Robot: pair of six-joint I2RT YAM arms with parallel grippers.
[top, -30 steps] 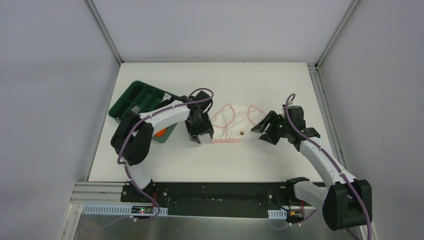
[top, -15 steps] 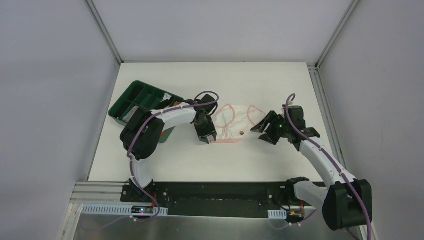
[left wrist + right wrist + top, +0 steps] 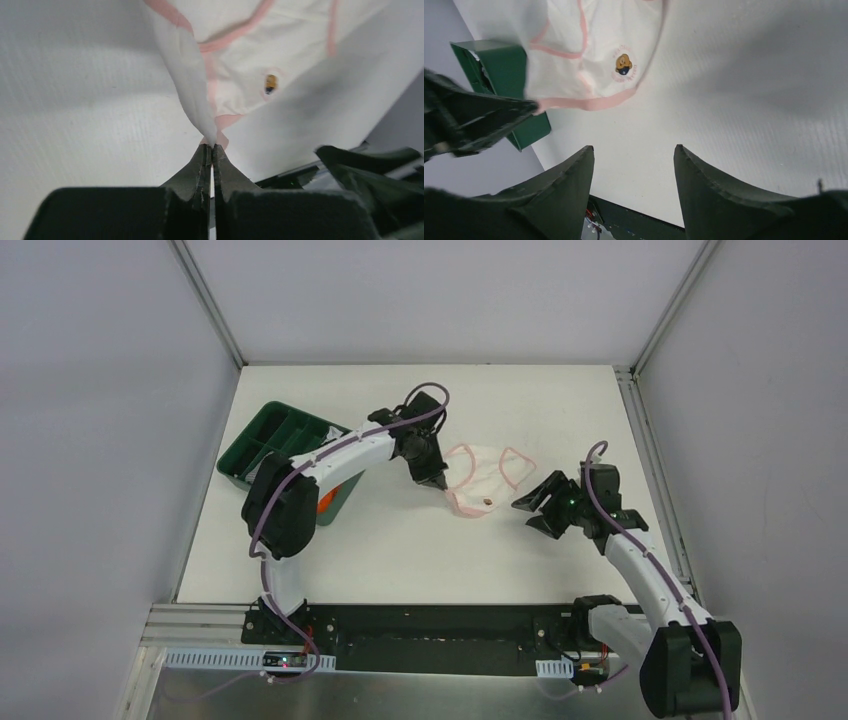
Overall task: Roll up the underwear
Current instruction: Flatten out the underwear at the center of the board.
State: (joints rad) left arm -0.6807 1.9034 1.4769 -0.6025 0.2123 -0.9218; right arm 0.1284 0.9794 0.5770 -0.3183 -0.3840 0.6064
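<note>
The underwear (image 3: 483,478) is a pale pink-white brief with pink edging and a small bear print, lying mid-table. My left gripper (image 3: 441,484) is shut on its left edge. In the left wrist view the pinched cloth rises from the closed left gripper (image 3: 211,146) as a taut fold, and the rest of the underwear (image 3: 240,85) lies flat beyond. My right gripper (image 3: 532,512) hovers open just right of the garment, holding nothing. In the right wrist view the right gripper (image 3: 634,148) is over bare table, with the underwear (image 3: 594,55) ahead.
A green compartment tray (image 3: 262,440) stands at the left of the table, partly under my left arm, with something orange (image 3: 323,506) at its near corner. The tray's corner (image 3: 499,70) shows in the right wrist view. Grey walls enclose the table.
My left gripper shut on the underwear's left edge and swung back and to the right, pulling that edge over so the garment looks narrower. My right gripper drew slightly nearer and rightward, still open.
</note>
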